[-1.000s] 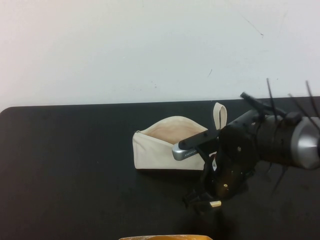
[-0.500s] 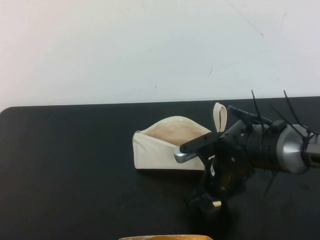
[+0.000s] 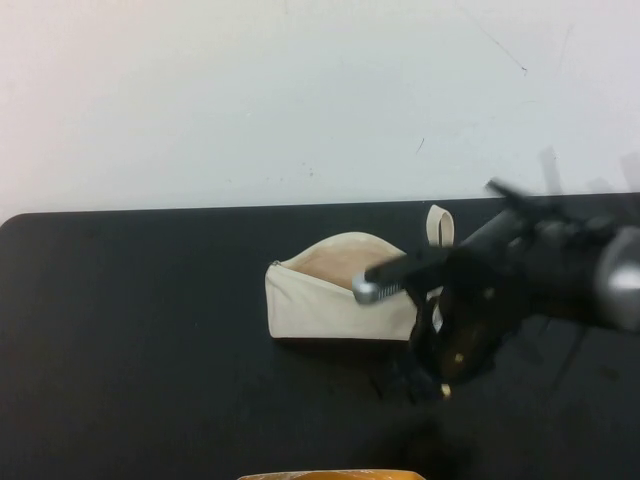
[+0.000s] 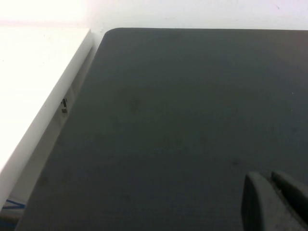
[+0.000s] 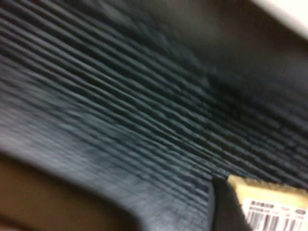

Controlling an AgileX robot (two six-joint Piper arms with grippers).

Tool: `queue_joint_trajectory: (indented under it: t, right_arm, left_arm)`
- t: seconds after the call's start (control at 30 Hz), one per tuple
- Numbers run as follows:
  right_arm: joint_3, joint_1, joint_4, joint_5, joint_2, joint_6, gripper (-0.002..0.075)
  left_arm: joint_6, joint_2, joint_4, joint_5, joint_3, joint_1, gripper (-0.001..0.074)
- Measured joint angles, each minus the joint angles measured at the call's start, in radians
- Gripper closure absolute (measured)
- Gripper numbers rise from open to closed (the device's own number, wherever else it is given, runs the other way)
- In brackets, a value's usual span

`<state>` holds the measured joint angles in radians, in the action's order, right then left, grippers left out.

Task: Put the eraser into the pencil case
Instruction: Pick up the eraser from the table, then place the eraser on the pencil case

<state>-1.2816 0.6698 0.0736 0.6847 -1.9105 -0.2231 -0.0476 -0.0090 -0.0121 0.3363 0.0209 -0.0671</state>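
Note:
The cream-white pencil case lies open on the black table, showing beige lining, with its loop strap at the right end. My right gripper hangs just in front of the case's right end, blurred by motion, and is shut on the eraser. In the right wrist view the tan-yellow eraser with its barcode label sits against a dark finger above the tabletop. My left gripper is shut and empty over bare table, outside the high view.
A yellow-orange object pokes in at the table's front edge. A white wall stands behind the table. In the left wrist view a white surface borders the table's rounded corner.
My right arm has swung and lifted a little, carrying the eraser up off the table towards the case. The case and the left arm have not moved.

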Motion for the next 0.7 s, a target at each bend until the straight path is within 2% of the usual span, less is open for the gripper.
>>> queue_joint_trajectory:
  t: [0.17,0.33,0.53,0.7]
  right_arm:
    - [0.001,0.0,-0.105,-0.049,0.179,0.113,0.0414]
    - [0.001,0.0,-0.143,-0.285,0.272,0.162,0.0414]
    - [0.001,-0.016,-0.143,-0.572,0.203,0.168,0.0414]
    - [0.003,-0.045,-0.145,-0.668,0.105,0.169,0.0414]
  left_arm:
    - [0.0,0.0,-0.002,0.0,0.0,0.0,0.0738]
    - [0.0,0.0,-0.002,0.0,0.0,0.0,0.0738]
    - [0.0,0.0,-0.002,0.0,0.0,0.0,0.0738]
    - [0.0,0.0,-0.002,0.0,0.0,0.0,0.0738]
